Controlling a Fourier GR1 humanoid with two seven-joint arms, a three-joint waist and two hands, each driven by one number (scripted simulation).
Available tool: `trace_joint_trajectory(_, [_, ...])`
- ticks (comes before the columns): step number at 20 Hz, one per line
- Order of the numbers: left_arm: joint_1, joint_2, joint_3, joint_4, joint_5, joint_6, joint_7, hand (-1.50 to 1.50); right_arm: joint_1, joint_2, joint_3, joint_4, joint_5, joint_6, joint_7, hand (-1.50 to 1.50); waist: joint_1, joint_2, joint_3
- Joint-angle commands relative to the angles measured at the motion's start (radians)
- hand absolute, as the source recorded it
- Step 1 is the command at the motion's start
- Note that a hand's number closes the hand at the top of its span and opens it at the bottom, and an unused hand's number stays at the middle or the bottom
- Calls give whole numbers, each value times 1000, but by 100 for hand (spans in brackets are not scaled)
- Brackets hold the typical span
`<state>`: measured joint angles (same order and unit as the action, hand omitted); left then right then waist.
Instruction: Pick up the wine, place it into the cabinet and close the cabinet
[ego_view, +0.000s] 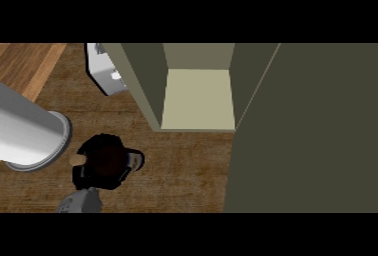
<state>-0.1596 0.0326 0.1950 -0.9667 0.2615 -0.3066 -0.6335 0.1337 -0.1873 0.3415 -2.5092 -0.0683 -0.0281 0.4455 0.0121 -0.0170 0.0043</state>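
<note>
One hand is seen, low in the left part of the head view: the left hand (94, 176), black, carried on a grey forearm (80, 201) that enters from the near edge. Its fingers are curled round a dark reddish-brown body, taken here for the wine (111, 156), so the bottle is gripped and largely hidden. Only its dark body is shown between the fingers. A small pale round spot (77, 160) is seen at the hand's left side; what it belongs to cannot be told. Whether the bottle is lifted or stood on the counter (177, 170) cannot be judged from so steep an angle.

The wine is thus found over the brown counter, nearer than the cabinet (140, 85) and to its left, outside it and apart from its opening. The cabinet is set at the far right and is coloured olive green. Its pale shelf (198, 100) is exposed between the two side walls. The door (310, 130) is swung open toward the near side, and the right of the view is filled by it as a broad dark panel.

Just left of the hand a large pale grey cylinder (26, 132) with a rimmed end is cut off by the left edge; what it is cannot be told. At the far left a strip of lighter wood (26, 62) is shown, and a white and grey object (103, 75) is partly hidden behind the cabinet's left wall
</note>
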Motion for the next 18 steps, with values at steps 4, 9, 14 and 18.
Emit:
trace_joint_trajectory(4, [126,-32,-244,-359,71,200,156,150,-4,-19,-45,-175,-93,1,104,-150,-5,6,-3])
trace_joint_trajectory(9, [119,-32,-363,-592,50,397,342,150,52,-15,-22,-196,-73,9,76,-150,-17,6,-2])
trace_joint_trajectory(14, [0,-33,-479,-652,90,605,457,150,50,-16,-39,-170,-106,35,63,-150,-25,13,-3])
trace_joint_trajectory(18, [-83,-33,-538,-621,103,753,524,150,30,-15,-52,-209,-103,23,104,-150,-29,14,-4])
